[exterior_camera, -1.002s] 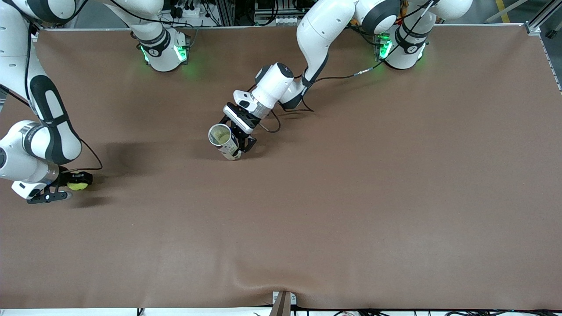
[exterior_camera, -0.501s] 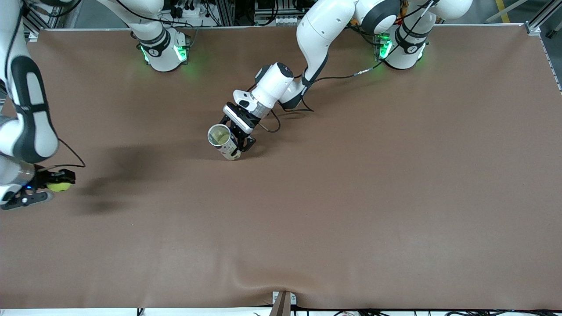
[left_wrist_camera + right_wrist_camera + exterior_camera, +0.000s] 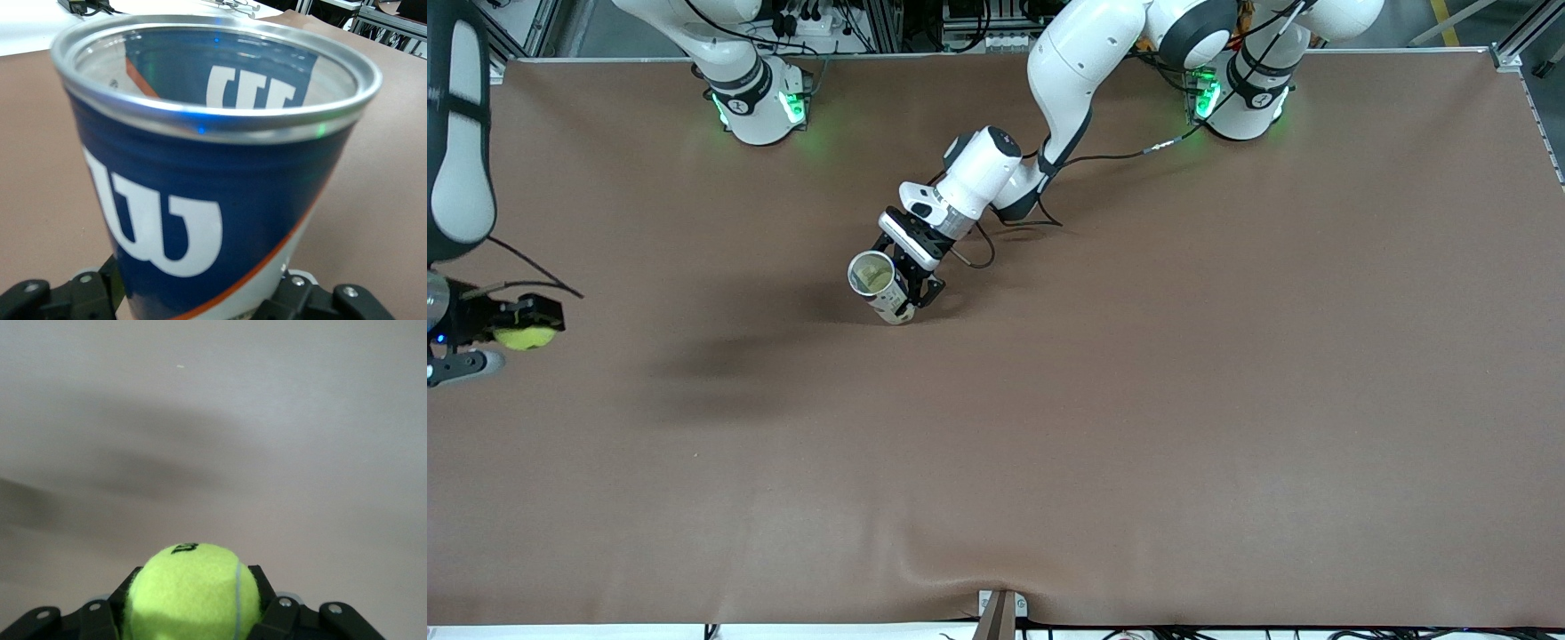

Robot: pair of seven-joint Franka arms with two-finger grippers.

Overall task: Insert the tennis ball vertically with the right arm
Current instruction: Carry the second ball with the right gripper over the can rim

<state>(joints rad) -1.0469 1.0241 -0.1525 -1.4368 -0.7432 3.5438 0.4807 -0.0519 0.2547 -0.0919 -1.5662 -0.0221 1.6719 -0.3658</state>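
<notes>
A yellow-green tennis ball (image 3: 525, 337) (image 3: 193, 593) sits between the fingers of my right gripper (image 3: 516, 336) (image 3: 193, 610), which is shut on it. That gripper hangs in the air over the right arm's end of the table. A blue Wilson ball can (image 3: 876, 283) (image 3: 200, 180) with a silver rim stands near the table's middle, open mouth up. My left gripper (image 3: 907, 302) (image 3: 200, 310) is shut on the can's lower part, one finger on each side. The inside of the can shows no ball.
A brown cloth (image 3: 1138, 400) covers the table. A black cable (image 3: 978, 253) loops by the left wrist. Both arm bases (image 3: 756, 107) (image 3: 1245, 98) stand along the edge farthest from the front camera. A small bracket (image 3: 1000, 609) sits at the nearest edge.
My right arm has lifted the ball and carried it toward the right arm's end of the table. The left gripper's fingers have closed in on the can, which stays in place.
</notes>
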